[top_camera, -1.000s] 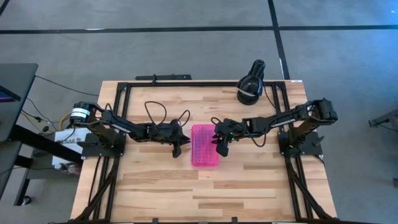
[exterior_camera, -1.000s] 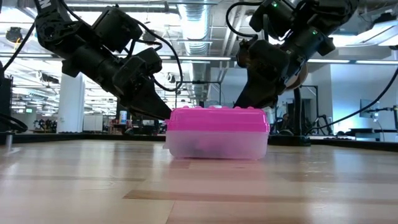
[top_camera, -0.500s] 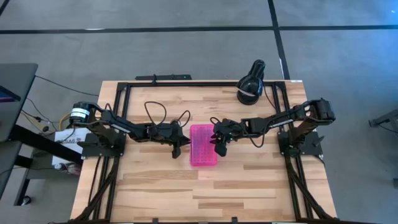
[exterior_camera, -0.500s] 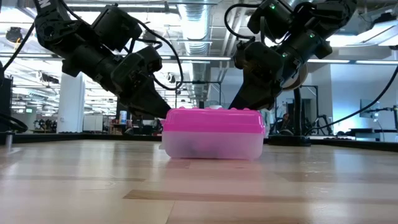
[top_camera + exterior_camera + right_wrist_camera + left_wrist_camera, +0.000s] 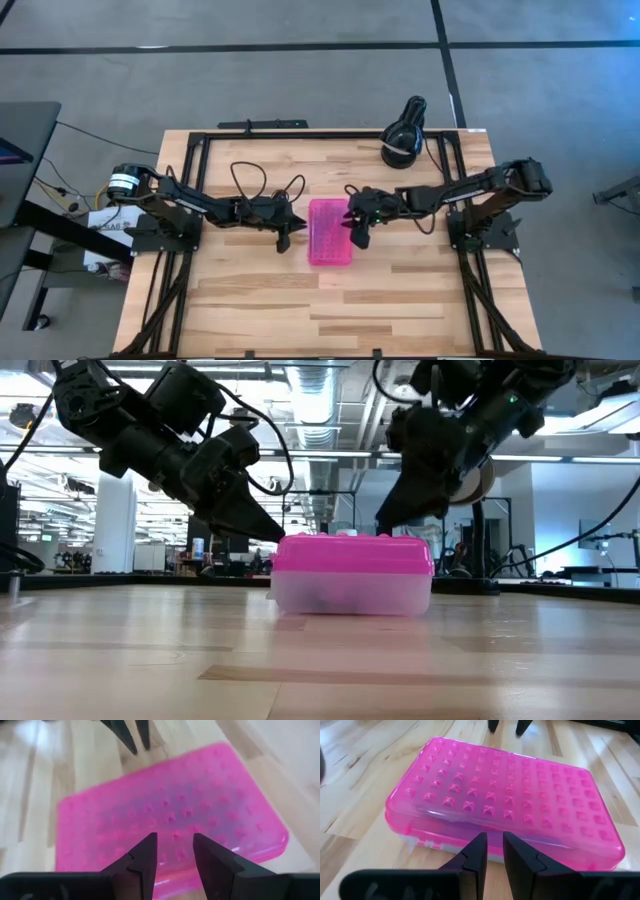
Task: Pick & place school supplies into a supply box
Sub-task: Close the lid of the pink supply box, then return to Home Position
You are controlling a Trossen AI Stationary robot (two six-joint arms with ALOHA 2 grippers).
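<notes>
On the wooden table point(image 5: 250, 300) we see the closed rectangular plastic box with pink studded lid point(image 5: 330, 232). Our left hand point(image 5: 283, 239) is narrowly parted and empty; our right hand point(image 5: 358, 236) is wider and empty. Either could push the box sideways.

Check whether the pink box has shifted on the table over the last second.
Yes, briefly. The pink box slid slightly toward the left arm's side half a second ago, then came back toward the right; against the table frame it now sits about where it started.
</notes>
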